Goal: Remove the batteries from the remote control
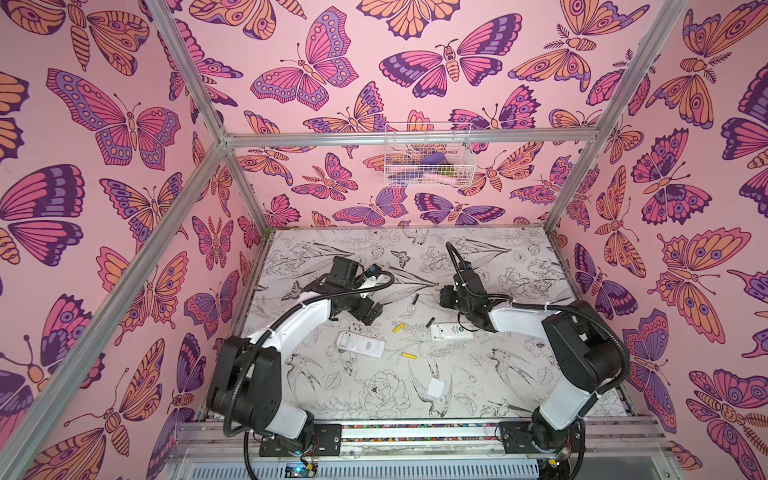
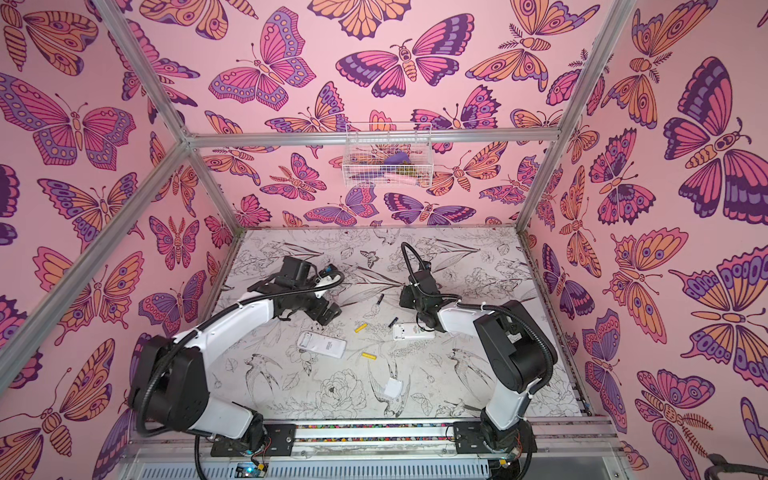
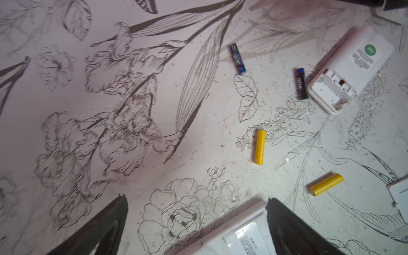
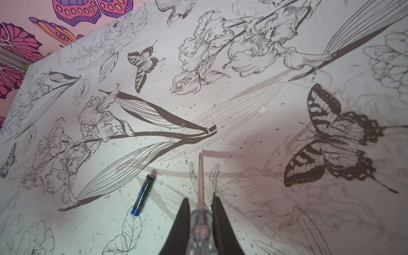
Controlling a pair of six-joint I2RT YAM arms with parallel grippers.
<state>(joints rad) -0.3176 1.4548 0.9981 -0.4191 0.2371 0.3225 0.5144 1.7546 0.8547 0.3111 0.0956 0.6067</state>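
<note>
In both top views the left fingers [image 1: 371, 314] hang spread wide and empty over the desk [image 1: 316, 390], just behind the left remote [image 1: 360, 344], whose open bay looks bare. Between the remotes lie all four batteries: the yellow pair [image 1: 399, 328] apart from each other, one black battery [image 1: 414, 298] farther back, and the other black battery [image 3: 301, 84] just beside the right remote [image 1: 451, 331], whose bay is empty too. The right fingers [image 1: 445, 297] are clamped on a thin tool [image 4: 200, 174]. Unloading looks complete, so the next move probably only needs both arms to draw clear without nudging the loose cells.
</note>
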